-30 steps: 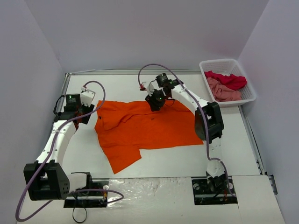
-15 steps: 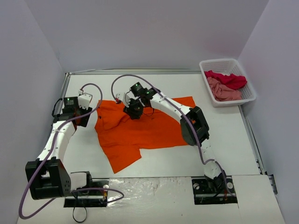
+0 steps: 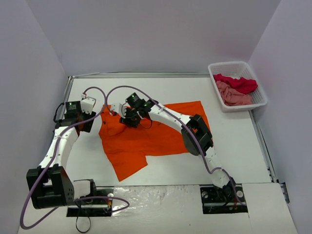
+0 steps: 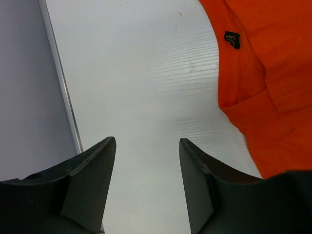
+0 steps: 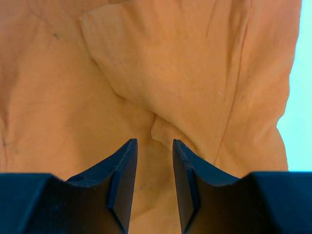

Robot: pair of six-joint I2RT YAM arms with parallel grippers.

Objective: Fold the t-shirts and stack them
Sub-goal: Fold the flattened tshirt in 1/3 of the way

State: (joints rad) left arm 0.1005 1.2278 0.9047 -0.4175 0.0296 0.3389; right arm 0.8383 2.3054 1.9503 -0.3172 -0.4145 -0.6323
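The orange shirt (image 3: pixel 156 139) is spread flat on the table (image 3: pixel 243 146), a little left of centre. Its long axis runs from about 9 to 3 o'clock. The collar end, with a black size tag (image 4: pixel 232 39), is at 9 and the hem end at 3. One sleeve sticks out toward 7 o'clock, and the cloth near the collar is rumpled and doubled over itself.

The right gripper (image 3: pixel 127 120) is low over that rumpled part. Its fingers (image 5: pixel 122 180) show only a narrow gap with a small fold of cloth just past the tips, and I cannot tell whether they pinch it. The left gripper (image 3: pixel 87 121) is at 9 o'clock just beside the collar, over bare table, fingers (image 4: pixel 92 180) well apart with nothing between them.

Off at 2 o'clock, in the far right corner, a white basket (image 3: pixel 214 73) holds two crumpled shirts, a red shirt (image 3: pixel 239 83) toward the far end and a pink shirt (image 3: pixel 234 96) nearer, touching each other.
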